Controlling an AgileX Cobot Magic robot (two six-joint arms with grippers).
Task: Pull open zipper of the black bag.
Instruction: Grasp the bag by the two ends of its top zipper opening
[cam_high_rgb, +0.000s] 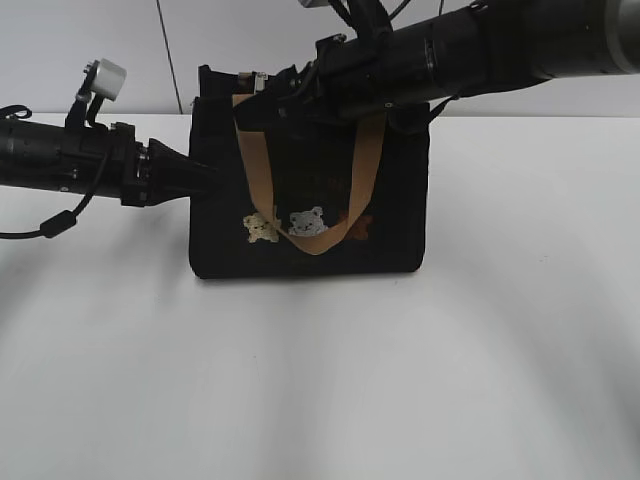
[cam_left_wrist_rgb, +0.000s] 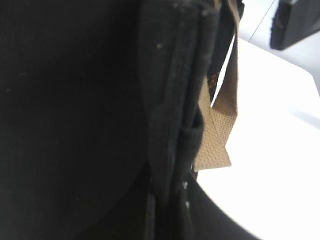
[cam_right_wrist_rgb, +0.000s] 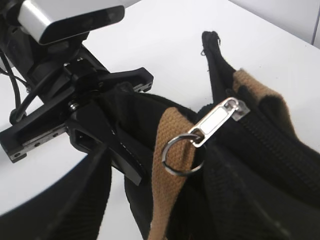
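The black bag (cam_high_rgb: 390, 200) stands upright on the white table with its tan handles (cam_high_rgb: 365, 170) hanging down the front. My left gripper (cam_high_rgb: 205, 180) is shut on the bag's left end; in the left wrist view its jaws (cam_left_wrist_rgb: 170, 200) pinch a ridge of black fabric (cam_left_wrist_rgb: 75, 100). My right gripper (cam_high_rgb: 255, 85) reaches over the bag's top left corner. In the right wrist view the zipper (cam_right_wrist_rgb: 280, 145) runs along the top, its silver pull (cam_right_wrist_rgb: 215, 120) ending in a ring (cam_right_wrist_rgb: 182, 155). The ring lies between my right gripper's (cam_right_wrist_rgb: 160, 205) open fingers, untouched.
White table (cam_high_rgb: 320, 380) lies all around the bag, with a pale wall behind. A tan handle (cam_right_wrist_rgb: 170, 145) runs under the ring. The left arm's gripper and its camera (cam_right_wrist_rgb: 70, 20) sit close to the ring in the right wrist view.
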